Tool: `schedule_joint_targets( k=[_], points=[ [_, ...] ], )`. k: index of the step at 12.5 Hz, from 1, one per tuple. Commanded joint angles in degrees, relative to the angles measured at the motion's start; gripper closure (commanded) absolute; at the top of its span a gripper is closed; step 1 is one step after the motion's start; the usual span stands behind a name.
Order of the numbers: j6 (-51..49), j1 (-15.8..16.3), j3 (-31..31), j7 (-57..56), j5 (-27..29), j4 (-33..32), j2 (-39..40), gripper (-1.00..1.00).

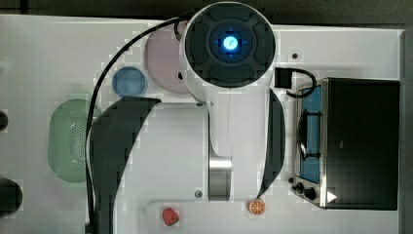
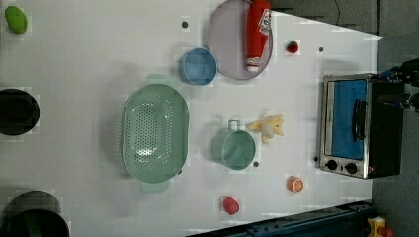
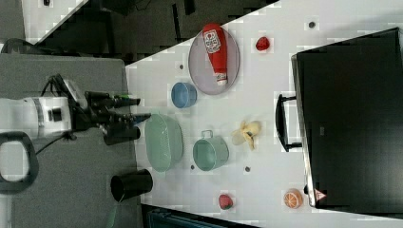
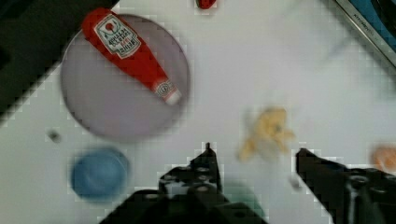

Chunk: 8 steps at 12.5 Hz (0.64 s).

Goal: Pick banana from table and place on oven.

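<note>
Ketchup bottle (image 2: pixel 258 30) lies on the pink plate (image 2: pixel 228 49).

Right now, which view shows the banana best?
The left view: the banana lies unobstructed on the white table, between the teal cup and the oven. The right view shows it clearly too, slightly smaller. In the wrist view it is blurred, beyond the open gripper.

My arm (image 1: pixel 221 141): white, seen from above in the top view, folded over its own base. My wrist (image 3: pixel 45 116): white, level in the right view. My gripper (image 4: pixel 254 156): black, jaws parted, nothing between my fingers (image 3: pixel 124 101).
</note>
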Motion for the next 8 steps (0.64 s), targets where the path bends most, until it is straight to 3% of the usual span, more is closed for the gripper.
schedule_joint_targets(
  k=[1,3,8],
  points=[
    [-12.2,-1.4,-1.6,3.2,0.2,-17.5,-31.3,-0.59],
    [-12.2,-1.4,-1.6,3.2,0.2,-17.6,-31.3,-0.99],
    [-10.7,-1.4,-1.5,3.2,0.2,-19.3,-28.5,-1.0]
  ],
)
